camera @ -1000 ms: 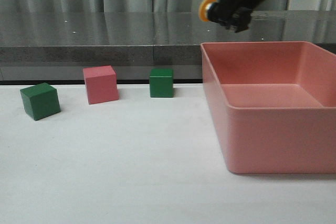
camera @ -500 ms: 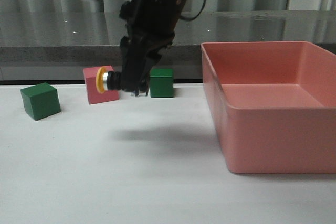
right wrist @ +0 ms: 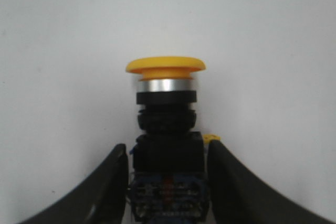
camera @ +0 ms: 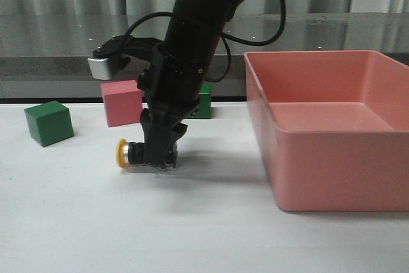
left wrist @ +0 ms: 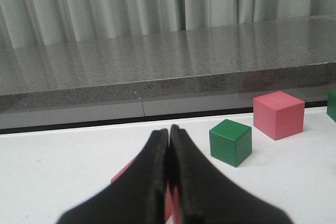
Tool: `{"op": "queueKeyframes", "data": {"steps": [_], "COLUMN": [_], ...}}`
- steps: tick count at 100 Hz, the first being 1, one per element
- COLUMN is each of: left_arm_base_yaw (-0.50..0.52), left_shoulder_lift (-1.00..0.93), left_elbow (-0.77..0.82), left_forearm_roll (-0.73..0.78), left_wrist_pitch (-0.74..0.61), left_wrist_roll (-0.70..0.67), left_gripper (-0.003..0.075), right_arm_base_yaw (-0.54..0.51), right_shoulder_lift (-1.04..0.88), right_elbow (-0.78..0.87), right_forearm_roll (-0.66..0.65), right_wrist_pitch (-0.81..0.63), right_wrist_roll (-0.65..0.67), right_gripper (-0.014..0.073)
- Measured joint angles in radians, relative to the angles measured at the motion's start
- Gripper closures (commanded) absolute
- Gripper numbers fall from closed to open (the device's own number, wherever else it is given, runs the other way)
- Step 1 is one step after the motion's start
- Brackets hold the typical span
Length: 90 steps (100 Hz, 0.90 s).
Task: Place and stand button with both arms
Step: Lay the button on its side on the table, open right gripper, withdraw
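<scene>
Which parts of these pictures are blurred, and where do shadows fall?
Front view: soft shadow on the table under the right gripper; button fairly sharp. Left wrist view: near fingers blurred, cubes sharp. Right wrist view: button sharp, fingers soft.

Near table (camera: pixel 192 234): we see bare white surface across the whole front, open to either arm.
Right side: the pink bin (camera: pixel 332 151) walls it off, its near wall tall.
Back row: the left green cube (camera: pixel 48 123), the pink cube (camera: pixel 122 102) and a second green cube (camera: pixel 203 100) stand apart, with gaps between.
Middle: the right arm (camera: pixel 185 62) comes down here with the button (camera: pixel 131 154) lying sideways low in its gripper (camera: pixel 160 158), blocking the second green cube.
Left of the button: open table up to the left green cube.
</scene>
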Motion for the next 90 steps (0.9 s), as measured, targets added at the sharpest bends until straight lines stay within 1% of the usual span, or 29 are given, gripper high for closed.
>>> {"op": "queueKeyframes", "data": {"steps": [9, 16, 19, 21, 28, 30, 33, 34, 45, 66, 79, 86, 90], "left_arm_base_yaw": [0.0, 0.0, 0.0, 0.0, 0.0, 0.0, 0.0, 0.0, 0.0, 0.0, 0.0, 0.0, 0.0], "left_shoulder_lift": [0.0, 0.0, 0.0, 0.0, 0.0, 0.0, 0.0, 0.0, 0.0, 0.0, 0.0, 0.0, 0.0], "left_elbow": [0.0, 0.0, 0.0, 0.0, 0.0, 0.0, 0.0, 0.0, 0.0, 0.0, 0.0, 0.0, 0.0], "left_forearm_roll": [0.0, 0.0, 0.0, 0.0, 0.0, 0.0, 0.0, 0.0, 0.0, 0.0, 0.0, 0.0, 0.0], "left_wrist_pitch": [0.0, 0.0, 0.0, 0.0, 0.0, 0.0, 0.0, 0.0, 0.0, 0.0, 0.0, 0.0, 0.0], "left_wrist_roll": [0.0, 0.0, 0.0, 0.0, 0.0, 0.0, 0.0, 0.0, 0.0, 0.0, 0.0, 0.0, 0.0], "left_gripper": [0.0739, 0.0739, 0.0739, 0.0739, 0.0739, 0.0739, 0.0739, 0.0739, 0.0739, 0.0739, 0.0739, 0.0739, 0.0739], "right_arm_base_yaw": [0.0, 0.0, 0.0, 0.0, 0.0, 0.0, 0.0, 0.0, 0.0, 0.0, 0.0, -0.004, -0.008], "right_shoulder_lift": [0.004, 0.004, 0.004, 0.004, 0.004, 0.004, 0.004, 0.004, 0.004, -0.006, -0.056, -0.099, -0.132], "right_elbow": [0.0, -0.004, -0.008, -0.008, -0.01, -0.01, -0.01, -0.011, -0.025, -0.111, -0.173, -0.194, -0.202], "right_forearm_roll": [0.0, 0.0, 0.0, 0.0, 0.0, 0.0, 0.0, 0.0, 0.0, -0.001, -0.002, -0.009, -0.02], "right_wrist_pitch": [0.0, 0.0, 0.0, 0.0, 0.0, 0.0, 0.0, 0.0, 0.012, 0.102, 0.164, 0.181, 0.185], "right_wrist_roll": [0.0, 0.0, 0.0, 0.0, 0.0, 0.0, 0.0, 0.0, -0.002, 0.005, 0.086, 0.156, 0.201], "right_gripper": [0.0469, 0.0372, 0.0293, 0.0256, 0.0046, 0.0012, -0.0064, -0.0076, -0.0038, -0.0038, -0.0031, 0.0022, 0.0078]}}
